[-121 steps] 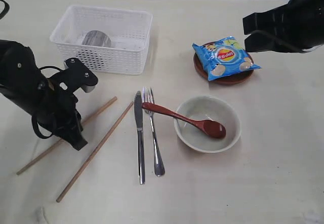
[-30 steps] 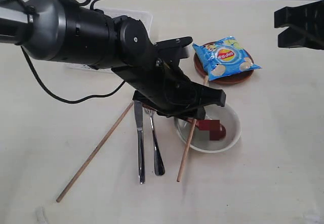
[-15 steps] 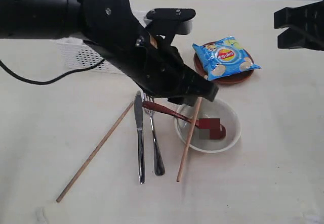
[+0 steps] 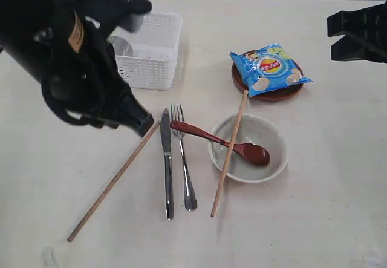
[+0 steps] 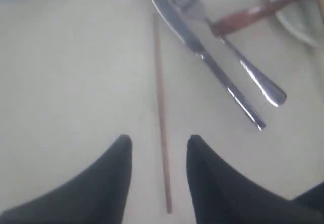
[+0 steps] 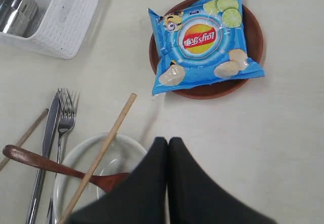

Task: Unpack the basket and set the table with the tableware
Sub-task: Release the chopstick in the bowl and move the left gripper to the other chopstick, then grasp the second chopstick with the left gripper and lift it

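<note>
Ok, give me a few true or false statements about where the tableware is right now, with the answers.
1. The crisp bag lies on the plate. True.
2. Both chopsticks cross the bowl. False: one chopstick crosses it; the other chopstick lies beside the knife.
3. The cup stands on the table. False: it sits in the basket.
4. The left gripper is open, holding nothing. True.

The blue crisp bag (image 6: 202,42) bears a red-and-yellow logo, its lettering upside down but legible in the right wrist view.
</note>
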Motion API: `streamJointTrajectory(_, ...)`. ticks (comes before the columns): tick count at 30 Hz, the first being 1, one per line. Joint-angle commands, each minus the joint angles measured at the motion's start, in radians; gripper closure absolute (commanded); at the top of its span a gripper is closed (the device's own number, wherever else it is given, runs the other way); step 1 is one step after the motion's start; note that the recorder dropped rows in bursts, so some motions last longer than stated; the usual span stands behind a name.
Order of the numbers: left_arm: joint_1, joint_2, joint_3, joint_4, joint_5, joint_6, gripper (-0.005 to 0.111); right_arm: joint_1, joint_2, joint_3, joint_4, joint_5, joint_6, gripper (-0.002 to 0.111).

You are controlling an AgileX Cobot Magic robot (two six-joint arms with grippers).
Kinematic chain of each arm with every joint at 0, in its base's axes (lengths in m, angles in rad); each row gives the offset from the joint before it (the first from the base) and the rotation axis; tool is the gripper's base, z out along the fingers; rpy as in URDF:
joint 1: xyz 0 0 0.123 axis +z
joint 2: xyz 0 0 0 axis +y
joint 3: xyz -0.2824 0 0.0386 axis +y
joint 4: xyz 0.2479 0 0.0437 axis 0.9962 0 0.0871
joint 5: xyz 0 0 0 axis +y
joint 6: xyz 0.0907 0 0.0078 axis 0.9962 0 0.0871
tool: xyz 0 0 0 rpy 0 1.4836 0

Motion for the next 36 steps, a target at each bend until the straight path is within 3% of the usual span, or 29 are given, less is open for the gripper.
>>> streamJointTrajectory(1,-0.002,-0.004,0.157,-0.059,-0.119,0.025,0.072,-0.004,-0.007,0.003,-0.003,0.013,-0.004,0.109)
streamJointTrajectory(8,-0.002,-0.004,0.416,-0.165,-0.427,0.095,0.072,-0.004,-0.007,0.013,-0.003,0.012,-0.006,0.109)
streamJointTrajectory(18,-0.002,0.041,0.531,-0.141,-0.753,0.142,0.072,-0.004,-0.007,0.020,0.003,-0.003,-0.007,0.109)
streamJointTrajectory(24,-0.002,0.143,0.531,-0.071,-0.782,0.128,0.072,-0.004,-0.007,0.022,0.003,-0.003,-0.010,0.109)
streamJointTrajectory(31,-0.002,0.175,0.529,0.141,-0.818,-0.100,0.072,-0.004,-0.007,0.022,0.015,-0.003,-0.024,0.109)
streamJointTrajectory(36,-0.002,0.180,0.529,0.154,-0.844,-0.115,0.072,-0.004,-0.007,0.022,0.017,-0.003,-0.024,0.109)
